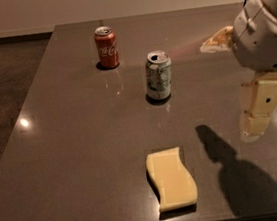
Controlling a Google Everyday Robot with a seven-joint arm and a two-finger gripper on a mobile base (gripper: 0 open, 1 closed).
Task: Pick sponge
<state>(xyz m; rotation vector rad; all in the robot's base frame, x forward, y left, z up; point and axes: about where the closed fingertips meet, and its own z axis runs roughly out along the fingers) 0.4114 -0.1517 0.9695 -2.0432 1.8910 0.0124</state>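
The sponge (pixel 171 179) is a pale yellow flat foam block with wavy long sides. It lies on the dark grey table (pixel 71 141) close to the front edge, a little right of the middle. My gripper (pixel 255 127) hangs from the white arm (pixel 262 32) at the right side of the view. It is above the table, to the right of the sponge and somewhat farther back, well apart from it. It holds nothing that I can see. Its shadow (pixel 225 157) falls on the table just right of the sponge.
A red cola can (pixel 106 47) stands at the back left of centre. A green-white can (pixel 158 75) stands upright in the middle, behind the sponge. A pale finger of my gripper shows at the back right beside the arm. The table's left edge drops to the floor (pixel 5 88).
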